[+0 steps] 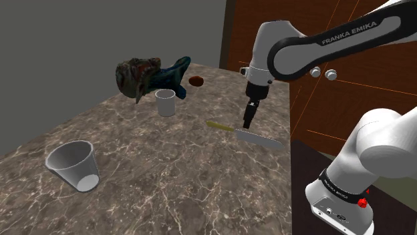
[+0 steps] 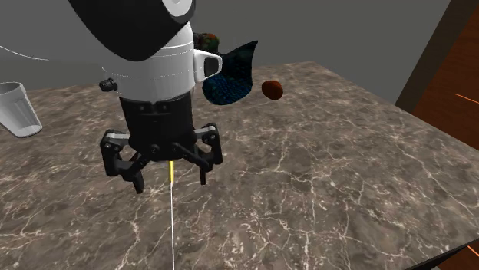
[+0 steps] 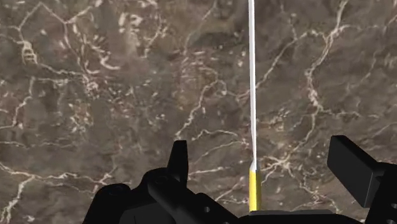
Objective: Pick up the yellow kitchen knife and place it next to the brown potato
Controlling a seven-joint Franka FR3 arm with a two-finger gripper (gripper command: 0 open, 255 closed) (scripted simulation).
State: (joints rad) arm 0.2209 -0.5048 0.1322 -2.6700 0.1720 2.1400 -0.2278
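Claw spread over knife, potato well apart

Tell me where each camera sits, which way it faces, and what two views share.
Shoulder view: beside the stand, looking down over the marble table; stand, arm and tool above the knife show.
Second exterior view: low by the table, facing along the blade toward the potato; arm and open tool show.
Wrist view: on the hand, looking down at the table; two fingers flank the yellow handle.
Both exterior views share the potato and knife.
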